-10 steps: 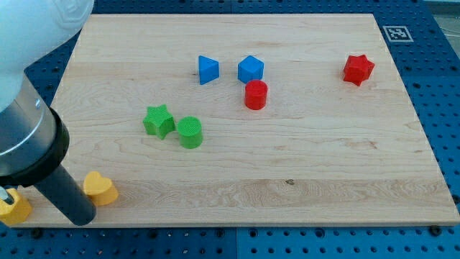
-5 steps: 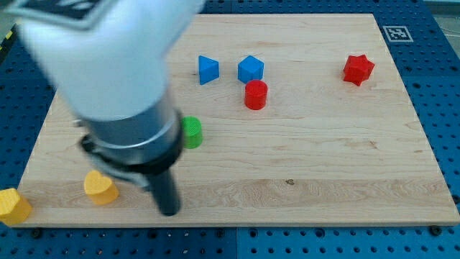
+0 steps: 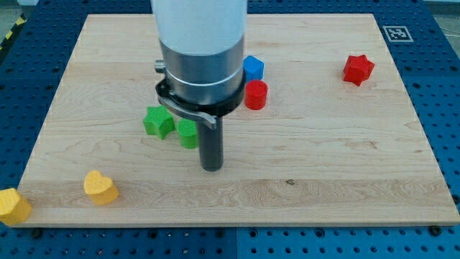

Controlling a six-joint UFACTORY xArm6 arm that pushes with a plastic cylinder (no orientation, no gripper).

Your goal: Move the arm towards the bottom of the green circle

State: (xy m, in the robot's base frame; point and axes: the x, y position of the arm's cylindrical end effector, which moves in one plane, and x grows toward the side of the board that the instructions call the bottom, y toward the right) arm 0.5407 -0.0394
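The green circle is a short green cylinder left of the board's middle, its right side partly hidden by my rod. A green star sits just to its left. My tip rests on the board a little below and to the right of the green circle, close to it; I cannot tell whether the rod touches it.
A red cylinder and a blue block sit right of the arm's body. A red star is at the upper right. A yellow heart-like block and another yellow block lie at the lower left. The arm's body hides the upper middle.
The arm has swept from the view's lower left to the right and up. My tip now stands just below-right of the green circle. The blue triangle block is now hidden behind the arm.
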